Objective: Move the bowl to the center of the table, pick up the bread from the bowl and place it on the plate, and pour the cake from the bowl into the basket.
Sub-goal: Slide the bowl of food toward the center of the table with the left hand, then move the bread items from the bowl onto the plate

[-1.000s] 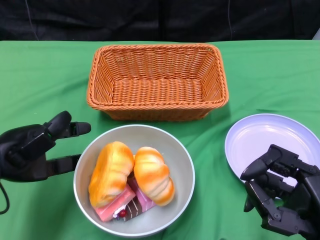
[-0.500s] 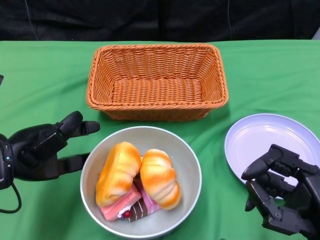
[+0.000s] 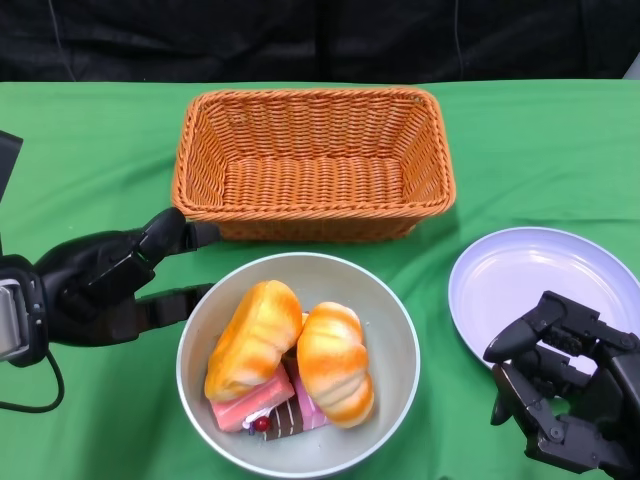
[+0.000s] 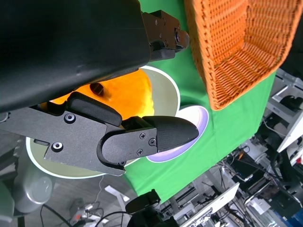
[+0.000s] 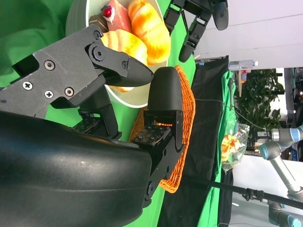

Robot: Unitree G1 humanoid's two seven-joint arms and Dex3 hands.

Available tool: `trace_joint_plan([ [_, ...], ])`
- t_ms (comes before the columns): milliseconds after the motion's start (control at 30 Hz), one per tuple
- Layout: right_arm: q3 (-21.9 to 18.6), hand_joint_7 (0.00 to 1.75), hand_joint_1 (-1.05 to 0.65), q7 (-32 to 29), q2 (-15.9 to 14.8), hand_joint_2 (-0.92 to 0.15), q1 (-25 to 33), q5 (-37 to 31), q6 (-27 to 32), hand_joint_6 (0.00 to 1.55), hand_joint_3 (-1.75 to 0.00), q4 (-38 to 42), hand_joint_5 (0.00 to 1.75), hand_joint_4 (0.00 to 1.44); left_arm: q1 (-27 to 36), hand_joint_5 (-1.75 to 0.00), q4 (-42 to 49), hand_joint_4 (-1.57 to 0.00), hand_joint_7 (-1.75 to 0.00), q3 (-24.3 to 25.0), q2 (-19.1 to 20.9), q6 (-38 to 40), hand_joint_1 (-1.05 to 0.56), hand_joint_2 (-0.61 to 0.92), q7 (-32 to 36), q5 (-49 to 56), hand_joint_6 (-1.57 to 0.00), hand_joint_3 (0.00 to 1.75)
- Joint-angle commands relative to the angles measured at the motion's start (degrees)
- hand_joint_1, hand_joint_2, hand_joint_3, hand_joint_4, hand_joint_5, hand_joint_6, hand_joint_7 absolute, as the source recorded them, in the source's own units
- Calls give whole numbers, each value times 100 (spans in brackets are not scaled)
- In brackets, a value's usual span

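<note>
The bowl (image 3: 298, 362) sat on the green table (image 3: 80, 150) just in front of the basket (image 3: 315, 163), close to centre, with 2 bread rolls (image 3: 295, 352) heaped over the cake slices (image 3: 262, 407). The left hand (image 3: 105, 285) was pressed against the bowl's left rim, fingers spread and holding nothing. The right hand (image 3: 565, 395) hung over the near edge of the plate (image 3: 540, 285), fingers closed and empty too.

From where I stood, the likely trouble was the bowl itself — pushed only from 1 side, it could swing round or tip, and the rolls stood proud of the rim, so a jolt might roll 1 out onto the cloth. A push too far would run it into the plate. The cake lay half-buried under the bread — lifting a roll carelessly could drag a slice out with it.
</note>
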Motion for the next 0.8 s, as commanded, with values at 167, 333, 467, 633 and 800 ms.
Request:
trace_joint_plan([
  [167, -38, 139, -23, -35, -11, -63, -56, -49, -179, 66, -88, 42, 165, 69, 150, -2, -110, -5, -1, 114, 442, -649, -67, 92, 68, 209, -4, 52],
  [333, -13, 140, -24, -25, -14, -63, -78, -120, -322, 67, -88, 122, 164, 70, 411, -6, -550, -13, -4, 432, 504, -869, -58, 92, 666, 381, -13, 39],
  [467, -12, 140, -23, -16, -33, -63, -63, -156, -417, 67, -88, 160, 165, 70, 702, -7, -906, -17, -5, 522, 547, -1255, -55, 92, 760, 445, -16, 35],
  [633, -53, 140, -24, -23, -65, -62, -37, -151, -423, 66, -88, 149, 164, 70, 959, -11, -1281, -25, -7, 507, 744, -1599, -56, 92, 655, 547, -23, 35],
  [800, -200, 135, -24, 76, -200, -63, 53, -222, -756, 67, -85, 153, 161, 70, 1719, -28, -1390, -62, -22, 945, -134, -3895, -22, 92, 949, 598, -64, 25],
])
